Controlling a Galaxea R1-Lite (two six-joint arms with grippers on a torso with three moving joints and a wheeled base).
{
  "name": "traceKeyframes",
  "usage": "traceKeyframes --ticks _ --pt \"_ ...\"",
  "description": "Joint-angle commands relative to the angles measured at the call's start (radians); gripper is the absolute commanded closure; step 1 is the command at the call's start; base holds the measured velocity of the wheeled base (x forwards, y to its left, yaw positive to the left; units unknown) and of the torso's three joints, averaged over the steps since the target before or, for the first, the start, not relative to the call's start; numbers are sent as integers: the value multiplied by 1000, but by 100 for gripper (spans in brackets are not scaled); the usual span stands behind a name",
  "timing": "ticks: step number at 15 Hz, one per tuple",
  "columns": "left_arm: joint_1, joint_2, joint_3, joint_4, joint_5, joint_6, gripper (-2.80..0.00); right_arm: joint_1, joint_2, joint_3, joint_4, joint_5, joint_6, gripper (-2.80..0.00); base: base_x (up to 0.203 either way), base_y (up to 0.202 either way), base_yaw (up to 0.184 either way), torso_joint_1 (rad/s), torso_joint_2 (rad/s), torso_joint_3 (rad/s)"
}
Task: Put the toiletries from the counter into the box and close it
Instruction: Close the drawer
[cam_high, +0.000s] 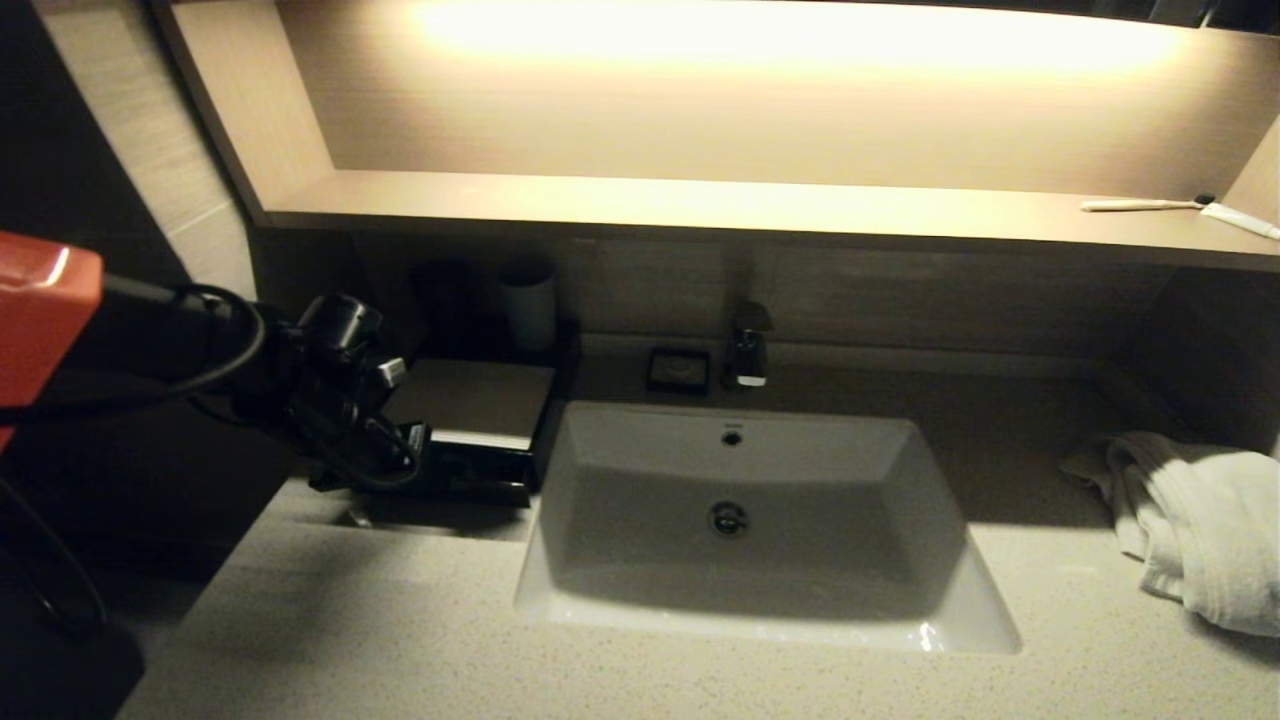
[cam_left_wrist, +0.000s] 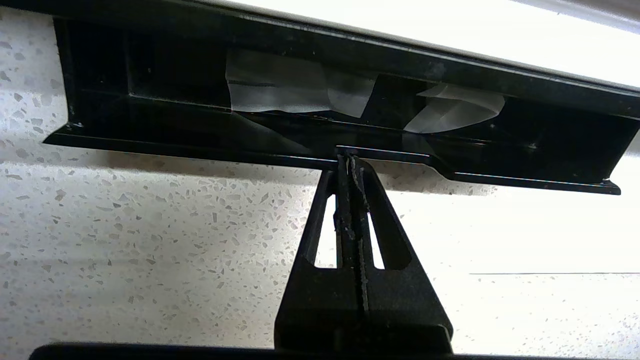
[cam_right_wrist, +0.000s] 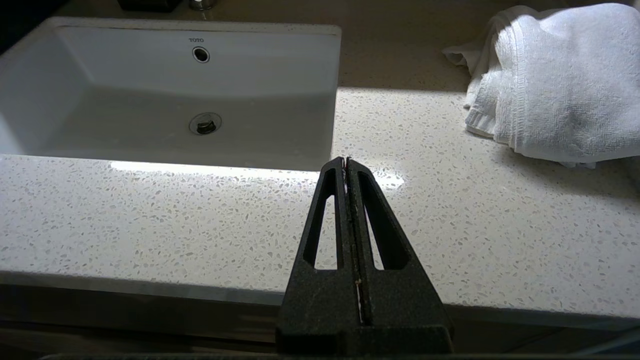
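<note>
The left gripper (cam_left_wrist: 350, 160), fingers pressed together, is touching the front edge of the box (cam_high: 478, 440) drawer, which is sitting partly open with toiletries (cam_left_wrist: 280, 90) inside on the counter (cam_high: 400, 640) left of the basin (cam_high: 740, 520), while the right gripper (cam_right_wrist: 346, 161) is hovering closed and empty near the towel (cam_high: 1200, 520).

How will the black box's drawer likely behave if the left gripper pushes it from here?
The drawer looks stiff, so it should probably slide in rather than flex. The shut left gripper touches the front lip near its middle, so skewing seems unlikely. The box looks light and sits on smooth counter; it may slide back. The wrapped sachets lie low inside and probably won't jam.
</note>
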Motion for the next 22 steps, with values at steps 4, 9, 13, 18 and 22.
traceKeyframes --ticks 4,9,13,18,22 --pt "1 6 -5 3 0 -2 0 0 0 0 0 0 0 0 0 0 0 0 0 0" --pt "0 20 -22 3 0 -17 0 0 0 0 0 0 0 0 0 0 0 0 0 0" --pt "0 24 -36 3 0 -36 0 0 0 0 0 0 0 0 0 0 0 0 0 0" --pt "1 30 -51 1 1 -62 0 0 0 0 0 0 0 0 0 0 0 0 0 0" --pt "1 33 -64 1 4 -83 0 0 0 0 0 0 0 0 0 0 0 0 0 0"
